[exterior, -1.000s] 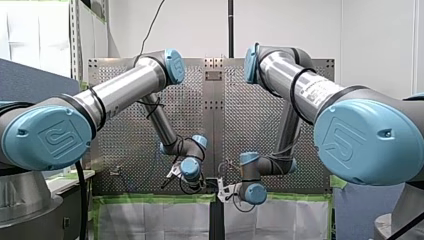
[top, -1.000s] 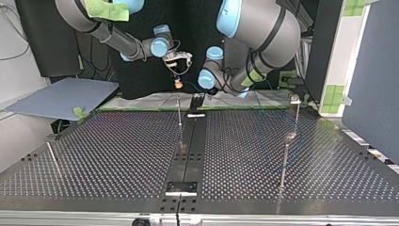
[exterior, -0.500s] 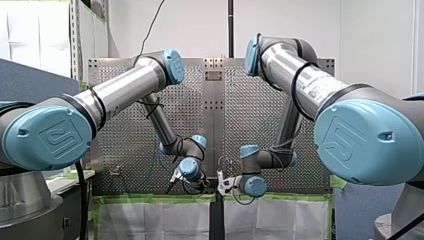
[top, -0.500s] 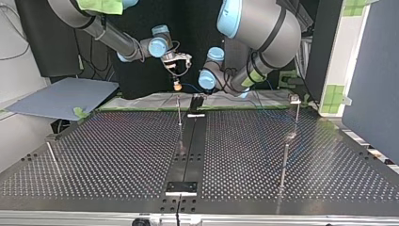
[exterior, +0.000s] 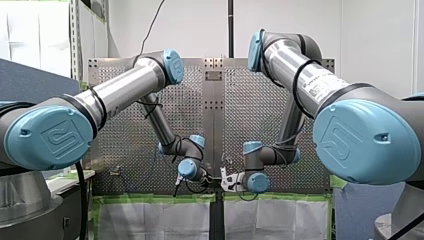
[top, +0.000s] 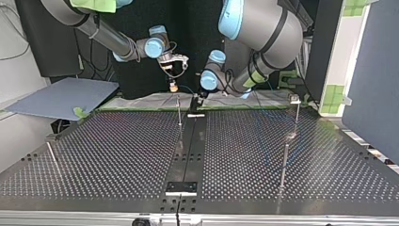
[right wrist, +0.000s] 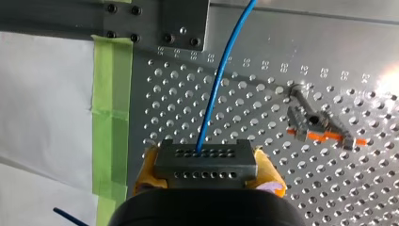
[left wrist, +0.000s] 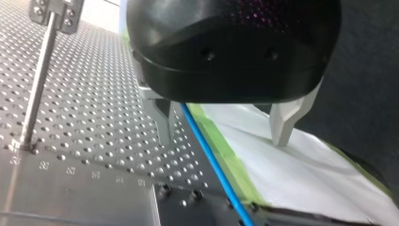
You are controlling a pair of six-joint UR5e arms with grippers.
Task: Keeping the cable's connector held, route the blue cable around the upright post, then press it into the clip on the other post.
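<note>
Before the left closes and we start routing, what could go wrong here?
1. My left gripper is open. The blue cable runs between its fingers, close against one, so closing may catch it off-centre.
2. My right gripper holds the connector only between its yellow pads, so tension while routing could twist it loose.
3. In the front view the two grippers sit close together, and a swing could make them touch.

Shiny perforated metal table [right wrist: 263, 56] — smooth blue plastic-looking cable [right wrist: 214, 94], matt green tape [right wrist: 112, 94]
</note>
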